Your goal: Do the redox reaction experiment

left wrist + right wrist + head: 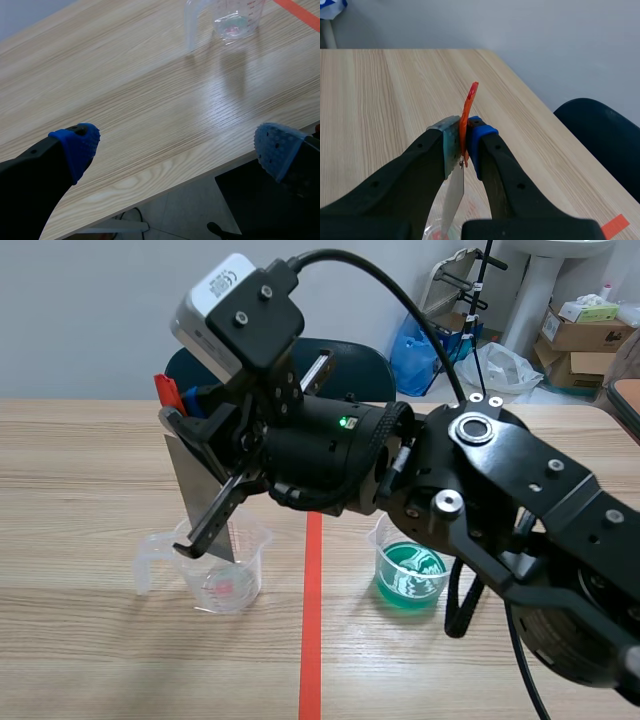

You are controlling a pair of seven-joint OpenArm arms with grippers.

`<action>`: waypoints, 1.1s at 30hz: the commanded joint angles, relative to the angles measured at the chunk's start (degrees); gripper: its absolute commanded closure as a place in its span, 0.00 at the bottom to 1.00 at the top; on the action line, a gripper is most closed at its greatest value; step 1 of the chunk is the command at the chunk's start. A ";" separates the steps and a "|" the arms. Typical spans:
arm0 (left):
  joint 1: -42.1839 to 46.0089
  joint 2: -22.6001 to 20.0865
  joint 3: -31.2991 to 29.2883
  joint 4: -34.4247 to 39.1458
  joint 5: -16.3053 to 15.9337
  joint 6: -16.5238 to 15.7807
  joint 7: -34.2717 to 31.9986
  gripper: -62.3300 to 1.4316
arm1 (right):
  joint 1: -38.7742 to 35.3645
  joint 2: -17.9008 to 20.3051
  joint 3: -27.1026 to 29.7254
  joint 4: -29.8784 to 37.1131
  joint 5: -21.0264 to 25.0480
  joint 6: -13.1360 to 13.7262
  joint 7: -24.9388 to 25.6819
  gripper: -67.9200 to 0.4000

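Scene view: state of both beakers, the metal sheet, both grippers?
clear beaker: upright, no liquid visible, sheet's lower end in its mouth.
green beaker: upright, part full of green liquid.
metal sheet: upright, clamped along with an orange-red strip.
right gripper: shut on metal sheet.
left gripper: open, empty.

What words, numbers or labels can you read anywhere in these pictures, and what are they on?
Nothing reads clearly.
White label on the wrist camera: print too small.
Red scale on the clear beaker: blurred.
Cardboard boxes behind: print too small.
Metal sheet in the right gripper: no text.
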 commanded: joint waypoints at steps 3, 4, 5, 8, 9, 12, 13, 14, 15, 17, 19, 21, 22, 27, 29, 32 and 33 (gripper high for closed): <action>0.04 0.13 0.15 1.20 -0.55 0.04 -0.87 0.00 | 1.36 0.13 1.64 3.19 2.05 -0.44 -1.03 0.98; 0.04 0.13 0.15 1.20 -0.55 0.04 -0.87 0.00 | 1.36 0.13 1.86 3.82 2.40 -0.44 -1.60 0.98; 0.04 0.13 0.15 1.20 -0.55 0.04 -0.87 0.00 | 1.36 0.13 2.05 4.42 2.82 -0.44 -2.16 0.98; 0.04 0.13 0.15 1.20 -0.55 0.04 -0.87 0.00 | 1.36 0.13 2.51 6.12 3.43 -0.44 -3.17 0.98; 0.04 0.13 0.15 1.20 -0.55 0.04 -0.87 0.00 | 1.36 0.13 2.64 6.43 4.00 -0.44 -3.17 0.98; 0.04 0.13 0.15 1.20 -0.55 0.02 -0.87 0.00 | 1.95 0.13 2.86 6.97 5.77 -0.44 -4.22 0.98; 0.04 0.13 0.15 1.20 -0.55 0.02 -0.87 0.00 | 2.29 0.13 2.86 6.97 6.71 -0.44 -4.96 0.98; 0.04 0.13 0.15 1.20 -0.55 0.02 -0.87 0.00 | 2.64 0.13 2.89 6.99 7.82 -0.44 -5.62 0.98; 0.04 0.13 0.15 1.20 -0.55 0.02 -0.87 0.00 | 3.02 0.13 2.95 7.02 8.79 -0.44 -6.05 0.98; 0.04 0.13 0.15 1.20 -0.55 0.02 -0.87 0.00 | 3.63 0.13 3.10 7.08 10.75 -0.44 -6.99 0.98; 0.04 0.13 0.15 1.20 -0.55 0.02 -0.87 0.00 | 4.20 0.15 3.37 7.37 12.72 -0.44 -8.28 0.98; 0.04 0.13 0.15 1.20 -0.55 0.02 -0.87 0.00 | 4.55 0.15 3.37 7.61 13.90 -0.46 -9.38 0.98; 0.04 0.13 0.15 1.20 -0.55 0.02 -0.85 0.00 | 4.63 0.15 3.37 7.82 14.05 -0.46 -9.53 0.98; 0.04 0.13 0.15 1.20 -0.55 0.02 -0.85 0.00 | 4.66 0.15 3.37 8.24 15.41 -0.46 -10.14 0.98; 0.04 0.13 0.15 1.20 -0.55 0.02 -0.85 0.00 | 4.66 0.15 3.37 8.24 15.78 -0.46 -10.40 0.98; 0.04 0.13 0.15 1.20 -0.55 0.02 -0.85 0.00 | 4.63 0.15 3.37 8.24 15.78 -0.46 -10.43 0.98; 0.04 0.13 0.15 1.20 -0.55 0.02 -0.85 0.00 | 4.63 0.15 3.37 8.24 15.82 -0.46 -10.43 0.98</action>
